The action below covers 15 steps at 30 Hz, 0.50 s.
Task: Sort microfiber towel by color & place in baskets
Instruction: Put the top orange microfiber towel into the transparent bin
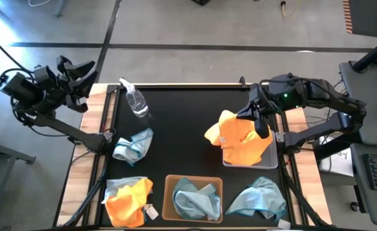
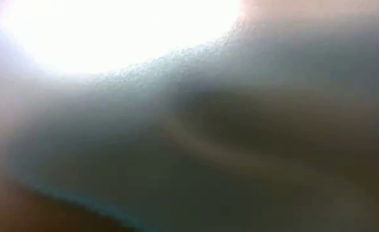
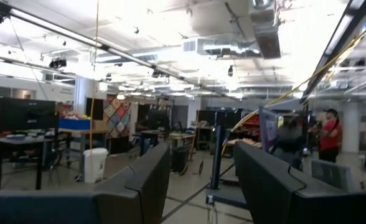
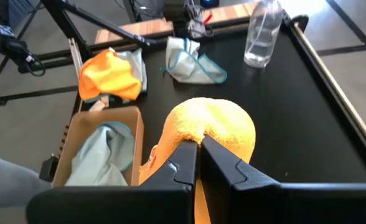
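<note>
Blocking the low view: unreadable blur, nothing discernible.

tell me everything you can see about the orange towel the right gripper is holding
The orange towel is bright orange, fuzzy microfiber, bunched and draped. The right gripper is shut on a fold of it, lifting it. Its lower portion hangs in the air above the light grey basket, and one edge hangs out over the black table.
</note>
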Each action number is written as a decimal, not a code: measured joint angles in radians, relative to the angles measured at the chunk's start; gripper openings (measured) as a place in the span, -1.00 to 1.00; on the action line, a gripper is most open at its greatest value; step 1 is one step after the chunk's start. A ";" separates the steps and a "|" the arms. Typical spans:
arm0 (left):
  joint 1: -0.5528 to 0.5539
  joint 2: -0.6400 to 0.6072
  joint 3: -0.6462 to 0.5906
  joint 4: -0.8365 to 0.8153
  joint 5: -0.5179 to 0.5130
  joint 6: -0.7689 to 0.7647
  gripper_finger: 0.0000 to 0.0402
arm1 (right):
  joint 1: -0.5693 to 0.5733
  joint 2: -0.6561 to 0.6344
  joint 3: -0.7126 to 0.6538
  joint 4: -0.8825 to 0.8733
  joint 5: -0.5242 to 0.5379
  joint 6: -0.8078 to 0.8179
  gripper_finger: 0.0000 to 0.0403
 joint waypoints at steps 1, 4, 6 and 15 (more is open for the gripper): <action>0.000 0.001 0.000 0.007 0.003 0.000 -0.18 | 0.000 -0.019 -0.033 0.006 0.000 0.009 -0.96; 0.000 0.004 0.000 0.021 0.003 0.000 -0.18 | 0.000 -0.083 -0.132 0.036 0.000 0.044 -0.96; 0.000 0.006 0.000 0.023 0.003 0.000 -0.18 | 0.000 -0.130 -0.196 0.053 0.000 0.072 -0.96; 0.000 0.028 0.000 0.053 0.003 0.000 -0.18 | 0.000 -0.339 -0.414 0.128 0.009 0.227 -0.96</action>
